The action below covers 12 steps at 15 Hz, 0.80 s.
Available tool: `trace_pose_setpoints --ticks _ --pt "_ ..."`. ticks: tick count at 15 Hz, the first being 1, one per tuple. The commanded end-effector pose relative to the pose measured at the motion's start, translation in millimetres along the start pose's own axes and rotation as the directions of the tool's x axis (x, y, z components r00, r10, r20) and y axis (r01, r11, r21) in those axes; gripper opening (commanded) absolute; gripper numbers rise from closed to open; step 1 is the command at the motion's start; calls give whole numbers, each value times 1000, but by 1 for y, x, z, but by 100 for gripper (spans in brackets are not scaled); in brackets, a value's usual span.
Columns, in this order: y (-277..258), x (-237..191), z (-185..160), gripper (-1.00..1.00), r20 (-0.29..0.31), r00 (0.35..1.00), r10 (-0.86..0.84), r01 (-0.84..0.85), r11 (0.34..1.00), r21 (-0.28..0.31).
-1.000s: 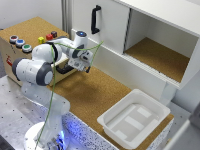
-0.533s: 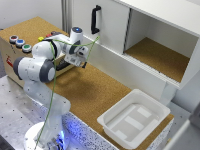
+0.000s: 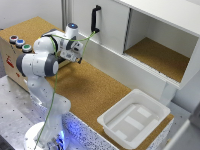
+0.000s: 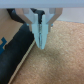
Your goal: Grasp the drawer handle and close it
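My gripper [image 3: 76,54] hangs low over the cork surface, right beside the tan wooden box [image 3: 11,57] that carries coloured buttons [image 3: 19,43]. In the exterior view my arm covers the drawer and its handle. In the wrist view the two fingers [image 4: 37,31] are pressed together, so the gripper [image 4: 41,44] is shut with nothing visible between them. A black slanted bar [image 4: 17,50], which looks like the drawer handle, lies just beside the fingertips. I cannot tell whether it touches them.
A large white cabinet with an upright black door handle [image 3: 95,19] stands behind, its compartment [image 3: 155,55] open. A white plastic tub [image 3: 132,120] sits on the cork tabletop [image 3: 95,90] at the exterior view's right. My robot base [image 3: 42,130] stands at the front.
My gripper has shifted a little toward the button box, to the exterior view's left and slightly up. Nothing else has moved.
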<state>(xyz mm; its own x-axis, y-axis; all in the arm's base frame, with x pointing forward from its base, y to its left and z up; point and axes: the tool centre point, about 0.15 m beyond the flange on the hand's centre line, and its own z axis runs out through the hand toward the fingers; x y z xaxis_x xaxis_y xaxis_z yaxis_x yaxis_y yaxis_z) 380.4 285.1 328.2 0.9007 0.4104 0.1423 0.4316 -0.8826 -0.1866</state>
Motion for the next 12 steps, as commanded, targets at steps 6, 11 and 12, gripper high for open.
trace_pose_setpoints --ticks 6,11,12 --pt "3 -13 -66 100 -15 981 -194 191 974 -123" --pt "0 -20 -74 100 1 964 -265 264 960 -98" --pt "0 -20 -74 100 1 964 -265 264 960 -98"
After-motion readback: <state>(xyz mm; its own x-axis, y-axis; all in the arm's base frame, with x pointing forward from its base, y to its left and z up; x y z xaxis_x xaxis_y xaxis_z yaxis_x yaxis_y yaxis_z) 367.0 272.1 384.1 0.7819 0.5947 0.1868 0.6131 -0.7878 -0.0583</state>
